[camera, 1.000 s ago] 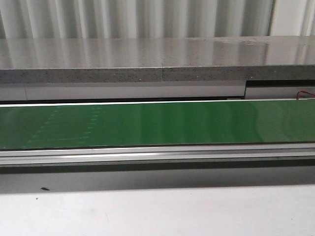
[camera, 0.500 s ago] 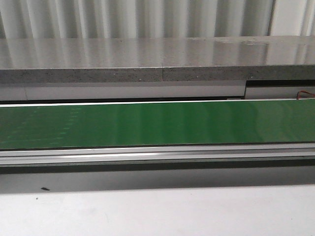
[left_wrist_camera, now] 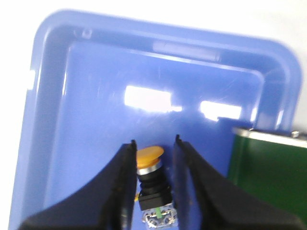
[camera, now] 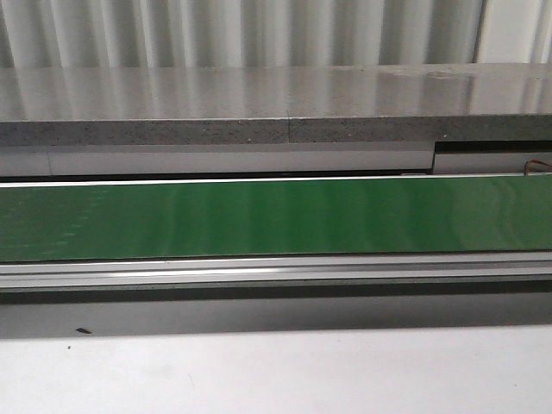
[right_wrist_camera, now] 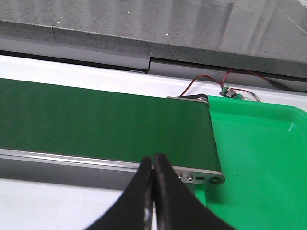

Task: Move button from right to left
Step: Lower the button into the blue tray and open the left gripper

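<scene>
The button (left_wrist_camera: 149,155) has a yellow cap, a black collar and a blocky base. It shows between the fingers of my left gripper (left_wrist_camera: 155,140), which is partly open and closing over the inside of a blue tray (left_wrist_camera: 48,96). My right gripper (right_wrist_camera: 153,157) is shut and empty, above the front rail of the green conveyor belt (right_wrist_camera: 96,120), near its end by a green tray (right_wrist_camera: 268,158). Neither gripper nor the button shows in the front view.
The green belt (camera: 276,216) runs across the front view, with a grey stone ledge (camera: 276,103) behind it and a white table (camera: 276,371) in front. A belt end (left_wrist_camera: 268,167) borders the blue tray. Red wires and a small board (right_wrist_camera: 225,91) lie behind the green tray.
Faint pale marks on the left part of the belt in the front view have moved to the left with the belt. Nothing else there has visibly moved.
</scene>
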Robot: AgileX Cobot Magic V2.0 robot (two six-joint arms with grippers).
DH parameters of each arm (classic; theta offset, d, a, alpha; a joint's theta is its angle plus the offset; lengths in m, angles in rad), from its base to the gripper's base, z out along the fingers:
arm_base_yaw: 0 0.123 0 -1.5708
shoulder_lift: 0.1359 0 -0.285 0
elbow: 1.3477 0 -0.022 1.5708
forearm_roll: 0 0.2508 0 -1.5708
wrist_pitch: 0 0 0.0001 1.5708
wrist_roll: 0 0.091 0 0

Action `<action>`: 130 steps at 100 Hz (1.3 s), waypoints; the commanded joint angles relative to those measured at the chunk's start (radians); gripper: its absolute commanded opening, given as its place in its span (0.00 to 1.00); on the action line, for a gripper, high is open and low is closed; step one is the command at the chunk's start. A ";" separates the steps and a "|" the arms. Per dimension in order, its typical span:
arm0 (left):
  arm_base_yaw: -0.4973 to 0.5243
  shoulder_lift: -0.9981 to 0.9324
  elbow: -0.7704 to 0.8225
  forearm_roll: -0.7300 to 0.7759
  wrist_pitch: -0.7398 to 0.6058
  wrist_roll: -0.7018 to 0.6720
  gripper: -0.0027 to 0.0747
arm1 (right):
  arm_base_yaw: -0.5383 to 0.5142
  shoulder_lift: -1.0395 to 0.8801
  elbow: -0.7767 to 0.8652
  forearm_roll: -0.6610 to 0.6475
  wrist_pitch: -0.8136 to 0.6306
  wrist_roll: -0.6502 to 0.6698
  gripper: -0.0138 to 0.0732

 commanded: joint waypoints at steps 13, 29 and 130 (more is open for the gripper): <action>-0.101 -0.192 0.039 -0.061 -0.115 -0.088 0.01 | 0.003 0.012 -0.025 0.000 -0.073 -0.009 0.08; -0.178 -0.300 0.150 -0.103 -0.221 -0.124 0.01 | 0.003 0.012 -0.025 0.000 -0.073 -0.009 0.08; -0.454 -1.151 1.016 -0.163 -0.758 -0.122 0.01 | 0.003 0.012 -0.025 0.000 -0.073 -0.009 0.08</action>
